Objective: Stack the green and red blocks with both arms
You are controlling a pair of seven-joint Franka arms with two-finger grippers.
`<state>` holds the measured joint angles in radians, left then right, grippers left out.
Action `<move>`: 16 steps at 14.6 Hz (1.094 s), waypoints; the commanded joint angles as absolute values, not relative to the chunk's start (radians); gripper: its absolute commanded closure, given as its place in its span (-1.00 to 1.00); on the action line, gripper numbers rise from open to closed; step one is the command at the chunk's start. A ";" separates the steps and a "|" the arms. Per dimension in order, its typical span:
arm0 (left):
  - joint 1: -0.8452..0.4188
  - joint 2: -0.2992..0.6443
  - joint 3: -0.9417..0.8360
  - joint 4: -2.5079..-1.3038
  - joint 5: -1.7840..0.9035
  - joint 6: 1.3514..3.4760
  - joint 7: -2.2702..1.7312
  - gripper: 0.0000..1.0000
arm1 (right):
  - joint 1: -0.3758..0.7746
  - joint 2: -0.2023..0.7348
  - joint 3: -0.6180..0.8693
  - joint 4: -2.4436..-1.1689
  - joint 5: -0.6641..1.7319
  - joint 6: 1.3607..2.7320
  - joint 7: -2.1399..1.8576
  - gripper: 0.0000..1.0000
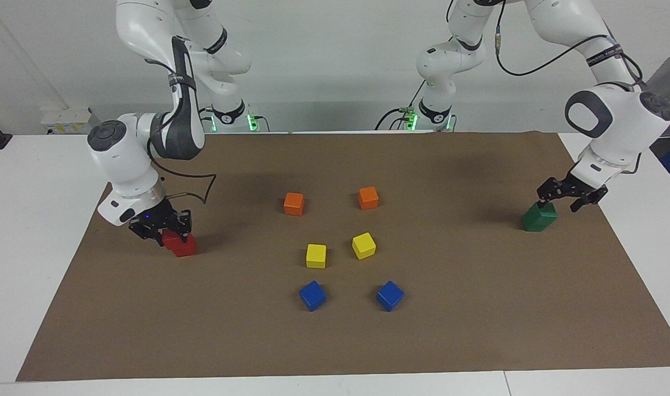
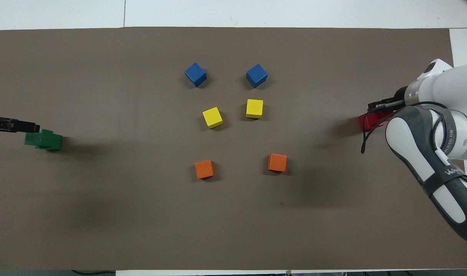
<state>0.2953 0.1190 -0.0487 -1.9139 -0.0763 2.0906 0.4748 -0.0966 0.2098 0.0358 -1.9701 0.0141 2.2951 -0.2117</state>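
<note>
Red blocks [image 1: 180,244]: two of them, at the right arm's end of the brown mat [image 1: 335,341], one apparently sitting on the other with a slight offset. From overhead only a sliver of red [image 2: 367,121] shows past the arm. Right gripper [image 1: 161,224] is down on the upper red block, tilted in from the mat's edge; whether its fingers clamp the block or have let go, I cannot tell.

Green blocks [image 1: 539,216]: same picture at the left arm's end of the mat. Overhead they read as two overlapping green squares [image 2: 44,139], slightly staggered, so one seems to rest on the other. Left gripper [image 1: 571,192] sits just above and toward the mat's edge from the upper block, one fingertip at its top corner. The fingers look spread, nothing between them.

Key relation: each pile lies directly under or beside its own arm's gripper, well apart from the other pile, the whole mat between them. My read is that both stacks are built or nearly so; what remains is the right gripper's release, if that is still to come, and a straight lift away without nudging the offset top block.

In the middle, untouched: two orange cubes [image 1: 294,203] nearest the robots, then two yellow cubes [image 1: 316,256], then two blue cubes [image 1: 312,295] farthest.
</note>
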 commanded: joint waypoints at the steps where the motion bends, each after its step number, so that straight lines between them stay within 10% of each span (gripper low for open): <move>1: 0.285 0.051 -0.043 -1.910 -0.083 2.046 0.474 -1.00 | -0.103 0.201 0.043 -1.991 0.020 2.313 -0.239 1.00; 16: 0.259 -0.066 -0.093 -1.743 0.011 1.751 0.284 -1.00 | -0.114 0.190 0.043 -2.022 0.021 2.313 -0.272 1.00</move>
